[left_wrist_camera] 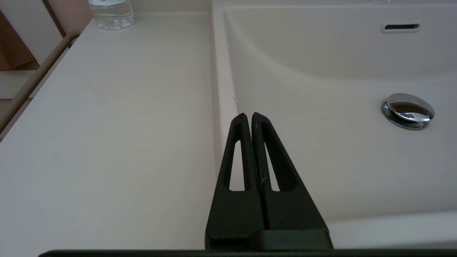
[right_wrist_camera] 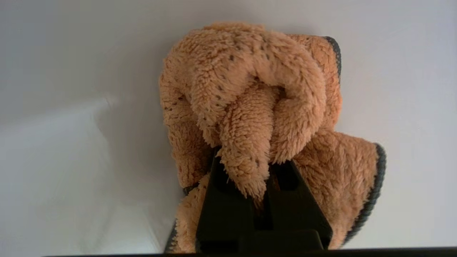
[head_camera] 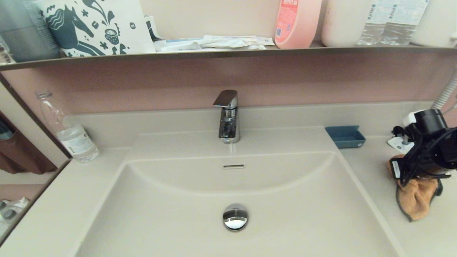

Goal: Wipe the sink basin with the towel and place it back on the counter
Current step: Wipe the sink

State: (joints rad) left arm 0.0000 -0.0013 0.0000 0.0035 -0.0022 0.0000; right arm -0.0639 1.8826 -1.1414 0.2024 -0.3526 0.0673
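The tan-brown fuzzy towel with a dark hem is bunched over the counter to the right of the sink basin. My right gripper points down at it, shut on a fold of the towel; the right gripper has its tips buried in the pile. Whether the cloth rests on the counter I cannot tell. The basin holds nothing but its chrome drain plug. My left gripper is shut with nothing in it, low over the basin's front left rim, out of the head view.
A chrome faucet stands behind the basin, above the overflow slot. A blue soap dish sits at the back right and a water bottle at the back left. The dark-edged shelf carries paper packets and a pink bottle.
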